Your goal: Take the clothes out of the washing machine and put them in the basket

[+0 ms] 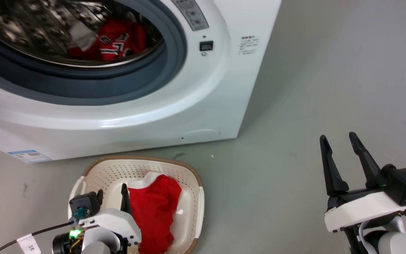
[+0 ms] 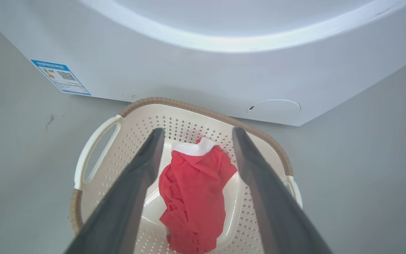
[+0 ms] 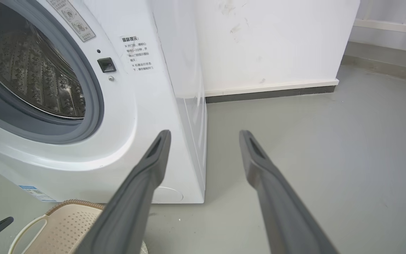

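Deep in the drum (image 1: 30,21) of the washing machine (image 1: 206,106), one crumpled red jersey (image 1: 116,40) to fetch; second jersey (image 2: 194,197) heaped in the basket (image 1: 143,159).
Left gripper (image 2: 198,129) spread wide and empty above the basket, right gripper (image 1: 337,136) likewise parted, off to the side over the floor (image 1: 294,88). Probably light, limp, clingy cloth, apt to drag on the grey seal (image 1: 174,53): best pinched on a raised fold, then lifted well clear.

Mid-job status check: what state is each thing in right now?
washing machine: drum mouth uncovered, not yet emptied.
red garment in drum: crumpled, lying inside.
basket: upright on floor, holds one garment.
red garment in basket: crumpled, lying free.
left gripper: open, empty, above basket.
right gripper: open, empty, over floor.
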Motion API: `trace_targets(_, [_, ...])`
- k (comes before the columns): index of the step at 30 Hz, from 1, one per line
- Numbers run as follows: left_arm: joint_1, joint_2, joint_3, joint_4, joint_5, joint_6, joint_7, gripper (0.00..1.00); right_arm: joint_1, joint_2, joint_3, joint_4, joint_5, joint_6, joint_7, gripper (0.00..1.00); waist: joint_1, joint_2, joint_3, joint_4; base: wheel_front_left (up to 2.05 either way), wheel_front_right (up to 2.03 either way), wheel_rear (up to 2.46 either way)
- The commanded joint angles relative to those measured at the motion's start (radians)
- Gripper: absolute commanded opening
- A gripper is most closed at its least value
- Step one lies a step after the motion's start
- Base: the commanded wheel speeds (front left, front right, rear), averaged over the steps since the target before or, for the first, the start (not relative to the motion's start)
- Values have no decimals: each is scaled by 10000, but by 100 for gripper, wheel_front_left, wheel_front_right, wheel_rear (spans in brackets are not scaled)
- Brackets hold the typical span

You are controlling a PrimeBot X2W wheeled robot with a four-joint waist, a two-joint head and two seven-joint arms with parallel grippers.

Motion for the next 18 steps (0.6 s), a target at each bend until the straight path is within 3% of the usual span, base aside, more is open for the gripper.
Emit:
trace_targets(1, [151,-34,28,-385,105,31,-47,100,157,16,-48,-102,-75,-6,64,100,2,0,-357,262,0,0,0])
trace_targets(10, [-52,-50,-191,-2280,691,296,-46,100,444,16,-48,-356,-134,-6,232,100,2,0,-779,577,0,0,0])
trace_targets(18, [-1197,26,-272,-2925,1343,276,-46,100,470,16,-46,-458,-195,-6,290,100,2,0,-859,715,0,0,0])
